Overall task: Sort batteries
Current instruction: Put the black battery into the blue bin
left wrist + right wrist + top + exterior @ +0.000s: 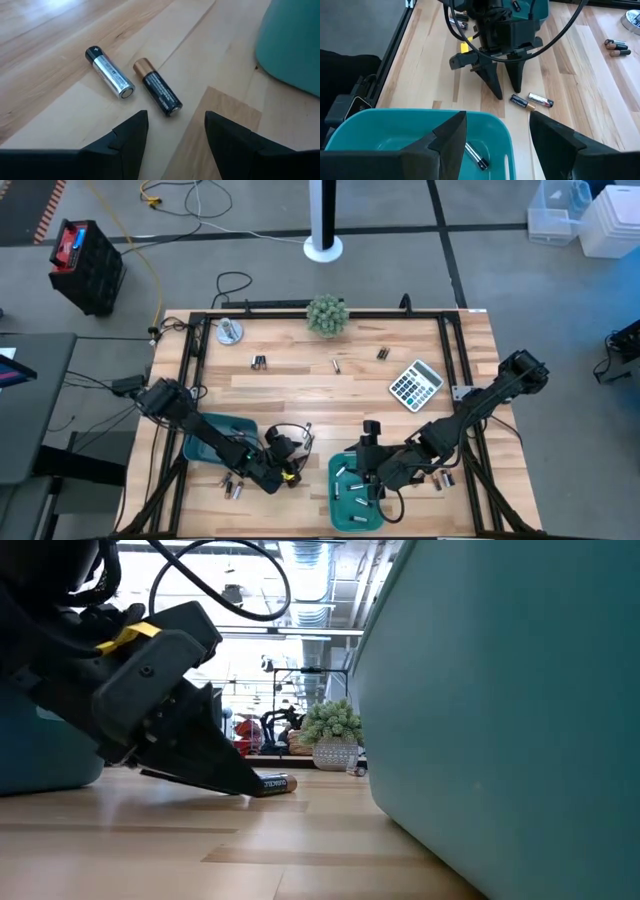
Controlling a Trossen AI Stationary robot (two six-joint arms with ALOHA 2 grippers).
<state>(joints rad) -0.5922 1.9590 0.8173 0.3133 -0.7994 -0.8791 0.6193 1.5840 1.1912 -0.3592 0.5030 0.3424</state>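
Hovering: left pincer (175,132) spread over the wooden table (60,30) | target: dark copper-ended battery (157,93) just ahead, touching nothing, long axis slanted across the gap, silvery battery (109,73) beside | right pincer (497,132) spread, farther, above teal tray (395,122)

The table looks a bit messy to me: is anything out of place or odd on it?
Loose batteries lie scattered across the table, outside the teal trays. A grey calculator sits askew among them, unrelated to sorting batteries.
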